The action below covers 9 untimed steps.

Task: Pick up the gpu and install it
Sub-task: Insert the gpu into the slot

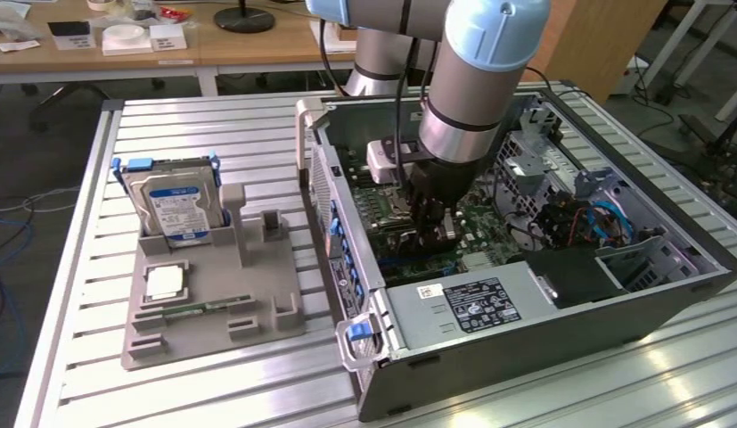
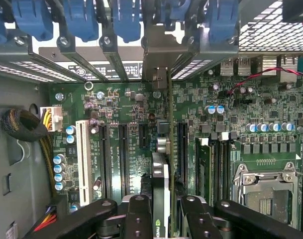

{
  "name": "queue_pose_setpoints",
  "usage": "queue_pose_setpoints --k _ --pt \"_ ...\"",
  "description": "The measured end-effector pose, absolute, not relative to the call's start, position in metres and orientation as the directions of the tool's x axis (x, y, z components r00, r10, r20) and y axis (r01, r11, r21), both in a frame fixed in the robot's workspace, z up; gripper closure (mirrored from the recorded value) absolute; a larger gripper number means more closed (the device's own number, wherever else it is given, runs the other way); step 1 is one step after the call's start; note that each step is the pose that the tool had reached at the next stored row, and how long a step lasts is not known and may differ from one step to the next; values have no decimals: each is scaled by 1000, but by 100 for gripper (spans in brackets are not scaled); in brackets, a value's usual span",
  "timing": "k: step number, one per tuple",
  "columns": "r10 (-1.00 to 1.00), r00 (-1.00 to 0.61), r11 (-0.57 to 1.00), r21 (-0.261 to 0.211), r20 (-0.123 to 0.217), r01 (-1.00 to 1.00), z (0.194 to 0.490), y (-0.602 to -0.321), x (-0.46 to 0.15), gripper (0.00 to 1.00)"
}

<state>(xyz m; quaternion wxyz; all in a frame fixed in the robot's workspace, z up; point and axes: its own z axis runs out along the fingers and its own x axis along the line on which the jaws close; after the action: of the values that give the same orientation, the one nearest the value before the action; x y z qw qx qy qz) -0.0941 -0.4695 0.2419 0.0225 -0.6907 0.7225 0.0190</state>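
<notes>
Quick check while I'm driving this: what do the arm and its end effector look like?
The arm is a silver-grey tube with light blue joint caps. A black cable runs beside it, and a white block sits at the wrist. The end effector is black, with chunky fingers dotted with round bolt heads.

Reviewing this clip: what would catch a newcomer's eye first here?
The big grey-and-blue robot arm reaches into the open dark-grey computer case at the exterior view's right. In the wrist view its black gripper clamps the thin dark gpu card edge-on above the green motherboard.
</notes>
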Motion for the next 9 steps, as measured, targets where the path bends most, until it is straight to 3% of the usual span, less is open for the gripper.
queue_pose_setpoints --k 9 --pt "-997 -45 45 -4 -59 -999 242 -469 -94 73"
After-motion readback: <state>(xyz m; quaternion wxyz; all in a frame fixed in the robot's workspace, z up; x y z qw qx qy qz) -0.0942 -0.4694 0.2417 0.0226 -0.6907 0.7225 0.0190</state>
